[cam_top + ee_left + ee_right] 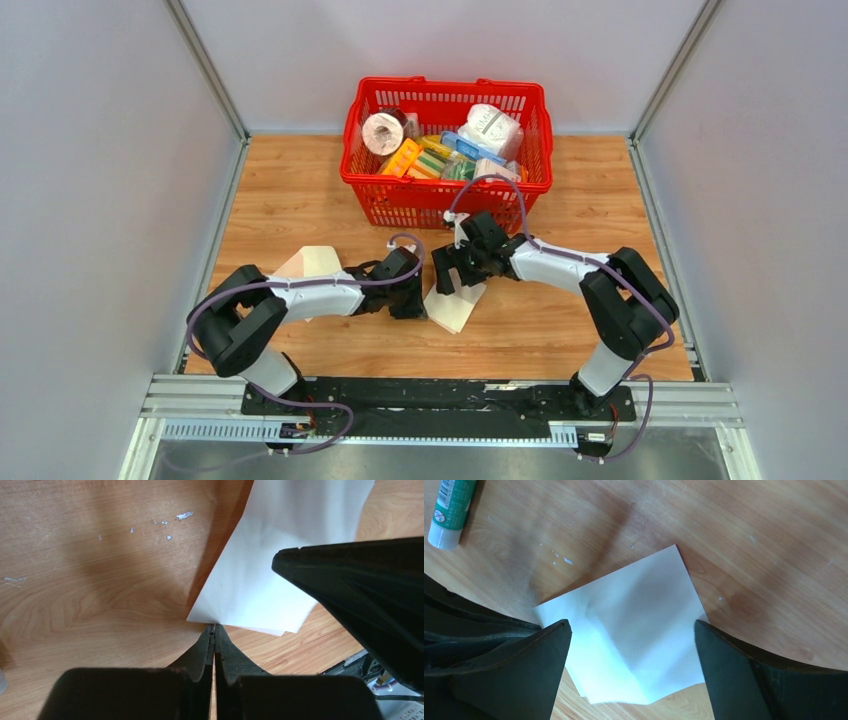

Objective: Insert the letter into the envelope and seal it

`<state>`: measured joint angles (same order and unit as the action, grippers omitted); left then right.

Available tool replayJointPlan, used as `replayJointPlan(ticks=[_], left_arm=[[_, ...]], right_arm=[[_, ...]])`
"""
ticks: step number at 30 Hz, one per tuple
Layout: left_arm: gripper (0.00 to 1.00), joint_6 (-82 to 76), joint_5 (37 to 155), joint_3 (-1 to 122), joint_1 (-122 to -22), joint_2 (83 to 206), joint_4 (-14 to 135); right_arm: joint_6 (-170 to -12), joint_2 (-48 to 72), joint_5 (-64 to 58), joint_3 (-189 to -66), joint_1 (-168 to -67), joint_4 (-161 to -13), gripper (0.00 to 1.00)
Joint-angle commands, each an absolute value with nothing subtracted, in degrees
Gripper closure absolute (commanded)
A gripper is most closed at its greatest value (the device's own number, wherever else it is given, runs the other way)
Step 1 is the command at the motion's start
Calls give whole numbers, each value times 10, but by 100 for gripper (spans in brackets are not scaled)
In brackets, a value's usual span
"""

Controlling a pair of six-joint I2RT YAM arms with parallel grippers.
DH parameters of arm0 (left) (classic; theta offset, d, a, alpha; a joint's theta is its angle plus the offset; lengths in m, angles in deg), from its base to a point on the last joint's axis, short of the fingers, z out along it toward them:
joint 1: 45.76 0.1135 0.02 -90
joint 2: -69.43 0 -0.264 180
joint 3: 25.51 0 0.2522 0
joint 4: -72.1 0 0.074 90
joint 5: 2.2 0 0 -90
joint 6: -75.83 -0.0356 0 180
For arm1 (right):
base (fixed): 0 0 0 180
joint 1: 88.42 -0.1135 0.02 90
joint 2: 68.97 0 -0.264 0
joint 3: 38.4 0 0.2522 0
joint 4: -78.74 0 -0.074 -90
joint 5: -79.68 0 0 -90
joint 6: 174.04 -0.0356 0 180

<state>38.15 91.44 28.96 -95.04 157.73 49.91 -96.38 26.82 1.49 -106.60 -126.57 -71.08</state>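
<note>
**Left gripper pinches the letter; right gripper spread above it**

The left gripper (214, 629) is pressed together on one corner of the white letter (260, 575), and the paper creases at the pinch. The right gripper (631, 630) hangs over the same sheet, spread wide, with a finger at each side edge. Whether it touches the sheet is unclear. The letter lies mid-counter (560, 320). The tan envelope (312, 262) sits apart, partly under the left arm. A glue stick (449, 512) lies nearby.
</note>
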Motion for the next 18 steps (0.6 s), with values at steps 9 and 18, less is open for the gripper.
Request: replayJointPlan(ticks=[9, 18], left_arm=[[100, 368, 912, 297, -928, 1592, 499], [100, 358, 908, 294, -919, 1588, 490]], right_arm=[[-1004, 230, 33, -1033, -1244, -737, 0], [-983, 218, -38, -1046, -1245, -738, 0]])
